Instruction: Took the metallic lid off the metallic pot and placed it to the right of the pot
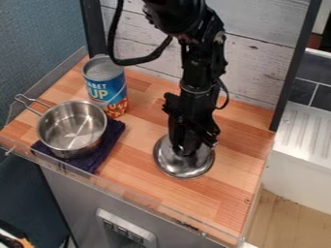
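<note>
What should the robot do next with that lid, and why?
Probably let the lid go, if held, and raise the gripper straight up: the lid seems to rest on the counter already, right of the uncovered pot, with the gripper at its middle.

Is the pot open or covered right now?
Open: the pot shows its bare inside, and the lid lies on the wooden counter under the gripper.
</note>
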Controlling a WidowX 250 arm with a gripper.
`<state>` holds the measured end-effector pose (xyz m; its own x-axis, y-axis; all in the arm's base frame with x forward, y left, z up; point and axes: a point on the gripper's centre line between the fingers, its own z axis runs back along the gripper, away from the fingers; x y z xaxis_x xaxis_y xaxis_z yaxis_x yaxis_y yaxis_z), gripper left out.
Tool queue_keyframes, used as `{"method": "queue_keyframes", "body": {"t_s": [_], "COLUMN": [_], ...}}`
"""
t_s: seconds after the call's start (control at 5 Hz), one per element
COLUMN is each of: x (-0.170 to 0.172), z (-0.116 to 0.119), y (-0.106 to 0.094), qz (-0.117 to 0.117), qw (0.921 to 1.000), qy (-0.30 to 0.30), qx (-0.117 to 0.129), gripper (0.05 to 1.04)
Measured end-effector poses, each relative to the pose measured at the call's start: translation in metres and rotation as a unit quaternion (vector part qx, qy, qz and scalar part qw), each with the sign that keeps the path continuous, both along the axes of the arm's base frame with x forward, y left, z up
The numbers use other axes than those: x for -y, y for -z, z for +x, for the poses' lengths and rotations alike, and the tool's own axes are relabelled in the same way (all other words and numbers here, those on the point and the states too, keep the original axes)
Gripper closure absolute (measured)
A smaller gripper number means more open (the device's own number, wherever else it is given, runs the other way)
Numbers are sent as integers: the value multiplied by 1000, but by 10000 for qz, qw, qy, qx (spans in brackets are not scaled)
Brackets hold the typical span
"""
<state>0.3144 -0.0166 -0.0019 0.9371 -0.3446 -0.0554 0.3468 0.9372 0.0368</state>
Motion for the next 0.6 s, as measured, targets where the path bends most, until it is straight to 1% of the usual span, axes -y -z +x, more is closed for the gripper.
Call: {"method": "queue_keyframes", "body": {"t_s": [0.2, 0.4, 0.6], "x": [-8, -24, -41], "z": [-4, -1, -4], "y": [-10, -48, -57], "qz": [228, 303, 195], "qw": [9995, 9962, 9934], "qy": [-231, -686, -1013], "qx": [-56, 435, 508], "gripper": [152, 68, 74]}}
